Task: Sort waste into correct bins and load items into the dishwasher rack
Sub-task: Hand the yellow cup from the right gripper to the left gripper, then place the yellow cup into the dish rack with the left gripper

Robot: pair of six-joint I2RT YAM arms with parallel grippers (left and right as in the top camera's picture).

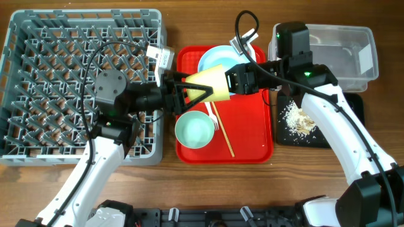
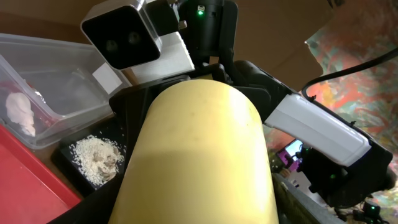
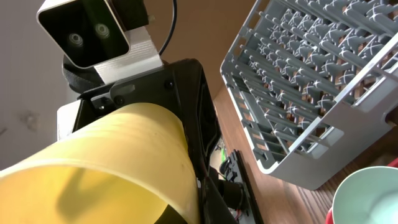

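Yellow plain cup [image 1: 214, 82], in right end effector [image 1: 230, 81], left end effector [image 1: 193, 89] around it

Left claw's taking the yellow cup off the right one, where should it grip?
Grip the yellow cup on its narrow end, coming from the grey rack side. It lies sideways above the red tray, tapering toward the left claw, while the right claw covers the wide end.

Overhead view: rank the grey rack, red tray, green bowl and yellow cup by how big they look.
1. grey rack
2. red tray
3. green bowl and yellow cup look alike; the cup is raised nearer the camera
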